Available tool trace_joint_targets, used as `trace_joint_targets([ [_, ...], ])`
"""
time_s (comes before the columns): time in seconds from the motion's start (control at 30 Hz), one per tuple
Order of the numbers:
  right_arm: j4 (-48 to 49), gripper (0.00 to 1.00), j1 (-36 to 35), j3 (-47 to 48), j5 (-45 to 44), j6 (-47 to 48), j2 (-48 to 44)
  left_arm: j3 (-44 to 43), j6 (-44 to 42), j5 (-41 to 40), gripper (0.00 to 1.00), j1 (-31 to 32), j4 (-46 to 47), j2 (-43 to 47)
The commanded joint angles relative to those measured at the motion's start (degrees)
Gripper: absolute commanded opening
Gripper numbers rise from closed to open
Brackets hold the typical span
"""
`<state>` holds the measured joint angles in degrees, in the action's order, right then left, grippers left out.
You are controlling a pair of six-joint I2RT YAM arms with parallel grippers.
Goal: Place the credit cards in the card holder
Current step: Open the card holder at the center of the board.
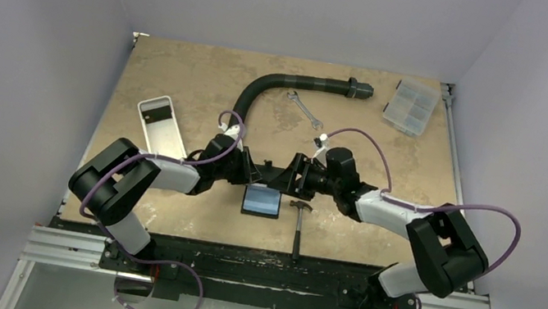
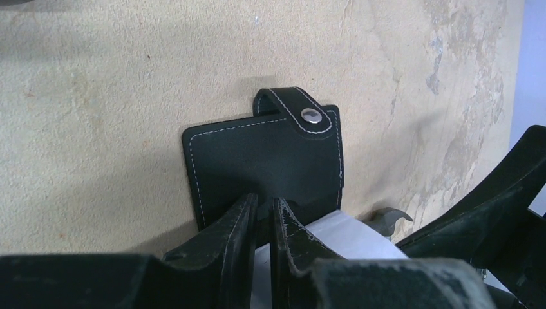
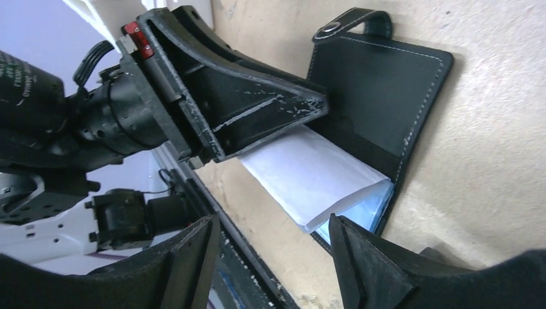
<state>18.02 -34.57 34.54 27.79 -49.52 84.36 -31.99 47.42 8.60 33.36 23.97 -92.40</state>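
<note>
One card holder (image 2: 264, 154) lying open, left fingers (image 2: 241, 238) pinching it, right fingers (image 3: 367, 264) spread, empty.

Mottled tan bench (image 1: 184, 74); lying directly on it: white tray (image 1: 163, 127) at left; curved black hose (image 1: 282, 85), wrench (image 1: 304, 109), clear compartmented box (image 1: 411, 106) farther back; card holder (image 1: 261, 201) beside hammer (image 1: 299, 223) nearer.

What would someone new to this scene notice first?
An open card holder with glossy pockets lies at the near middle of the table. The left gripper pinches its whitish pocket sheet, and the right gripper, open, faces it from the other side. A curved black hose arcs across the far side.
</note>
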Motion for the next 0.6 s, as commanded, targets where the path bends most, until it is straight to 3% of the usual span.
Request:
trace_joint_targets([
  [0.0, 11.04, 0.7, -0.34, -1.32, 4.78, -6.09, 2.53, 0.1, -0.34, 1.28, 0.17, -0.21, -1.18, -0.88],
  [0.27, 32.31, 0.68, -0.29, -2.99, 7.36, -18.67, 12.17, -0.36, -0.27, 0.91, 0.18, -0.16, -2.74, 1.68],
  [0.4, 32.62, 0.67, -0.3, -2.93, 4.44, -18.35, 14.05, -1.26, -1.23, 0.33, 0.23, -0.23, -5.14, 3.46],
  [0.57, 30.44, 0.67, -0.28, -3.1, 3.47, -16.85, 13.07, -4.94, -4.66, -0.79, 0.41, -1.66, -13.51, 8.98],
])
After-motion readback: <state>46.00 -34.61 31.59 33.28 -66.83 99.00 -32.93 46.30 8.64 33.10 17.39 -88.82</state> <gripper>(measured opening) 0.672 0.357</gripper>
